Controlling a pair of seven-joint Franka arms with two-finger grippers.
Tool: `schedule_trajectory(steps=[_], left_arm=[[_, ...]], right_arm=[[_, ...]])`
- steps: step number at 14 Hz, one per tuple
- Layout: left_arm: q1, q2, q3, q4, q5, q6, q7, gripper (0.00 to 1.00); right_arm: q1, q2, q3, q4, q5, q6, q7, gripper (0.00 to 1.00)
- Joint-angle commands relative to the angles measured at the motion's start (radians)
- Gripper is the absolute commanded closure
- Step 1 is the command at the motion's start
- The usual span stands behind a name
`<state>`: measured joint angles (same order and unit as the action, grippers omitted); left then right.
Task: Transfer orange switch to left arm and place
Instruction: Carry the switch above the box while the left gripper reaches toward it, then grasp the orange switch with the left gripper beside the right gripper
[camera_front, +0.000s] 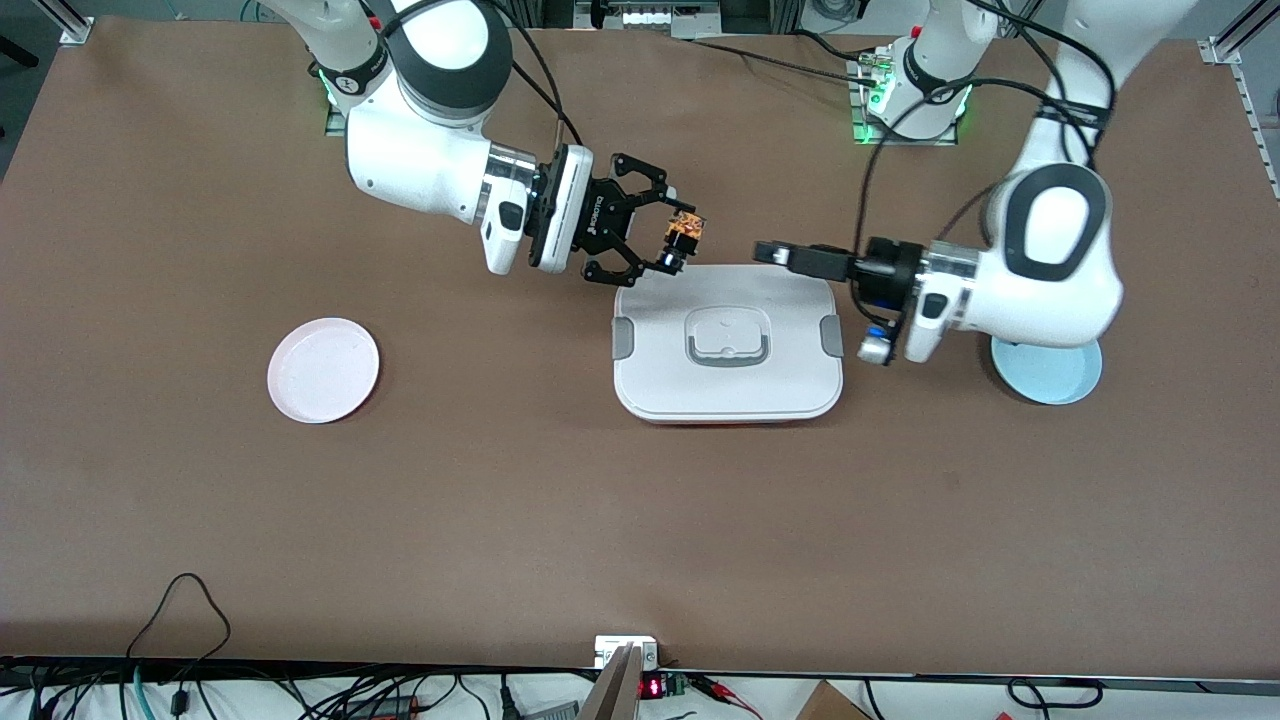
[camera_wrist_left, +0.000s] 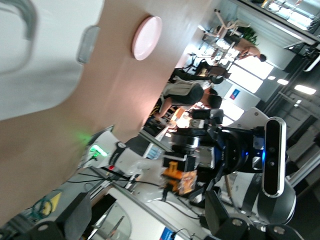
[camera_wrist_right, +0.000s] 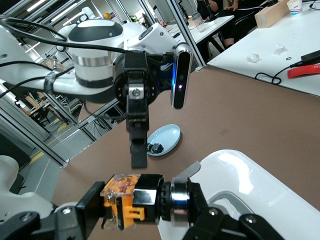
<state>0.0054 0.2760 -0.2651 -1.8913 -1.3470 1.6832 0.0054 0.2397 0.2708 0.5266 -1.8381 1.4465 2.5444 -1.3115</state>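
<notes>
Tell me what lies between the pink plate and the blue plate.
Front view: the box sits on the table between the pink plate and the blue plate.

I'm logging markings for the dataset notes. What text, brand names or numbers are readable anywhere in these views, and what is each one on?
White lettering on the right gripper, over the box: there, but too small to read.
Red digits on a small display at the table edge nearest the front camera: too blurred to read.
Nothing else carries legible text.
</notes>
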Motion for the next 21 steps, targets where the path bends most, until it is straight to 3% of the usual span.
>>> schedule_trajectory(steps=[1, 3, 6, 9, 10, 12, 14, 18, 21], left_arm=[[0.010, -0.044, -0.002, -0.055, -0.113, 0.016, -0.001, 0.00], [-0.013, -0.025, -0.012, -0.055, -0.141, 0.010, 0.028, 0.00], [-0.019, 0.043, -0.072, -0.071, -0.216, 0.024, 0.232, 0.00], [-0.018, 0.037, -0.078, -0.112, -0.283, 0.026, 0.296, 0.01], [-0.022, 0.045, -0.080, -0.111, -0.314, 0.027, 0.310, 0.10], [-0.034, 0.049, -0.082, -0.111, -0.345, 0.027, 0.318, 0.38], [-0.031, 0.049, -0.083, -0.107, -0.351, 0.027, 0.315, 0.42], [-0.030, 0.060, -0.083, -0.098, -0.374, 0.027, 0.318, 0.72], [-0.025, 0.058, -0.083, -0.095, -0.376, 0.023, 0.318, 0.87]], right_arm=[[0.012, 0.022, 0.006, 0.031, 0.023, 0.024, 0.000, 1.00], [0.015, 0.024, 0.006, 0.033, 0.023, 0.031, 0.001, 1.00], [0.015, 0.022, 0.006, 0.033, 0.023, 0.031, 0.001, 1.00], [0.015, 0.024, 0.006, 0.033, 0.025, 0.031, 0.001, 1.00], [0.015, 0.024, 0.006, 0.033, 0.025, 0.031, 0.001, 1.00], [0.015, 0.024, 0.006, 0.033, 0.025, 0.033, 0.001, 1.00], [0.015, 0.024, 0.007, 0.033, 0.025, 0.031, 0.001, 1.00], [0.015, 0.024, 0.006, 0.033, 0.023, 0.031, 0.003, 1.00], [0.015, 0.022, 0.006, 0.033, 0.023, 0.033, 0.003, 0.99]])
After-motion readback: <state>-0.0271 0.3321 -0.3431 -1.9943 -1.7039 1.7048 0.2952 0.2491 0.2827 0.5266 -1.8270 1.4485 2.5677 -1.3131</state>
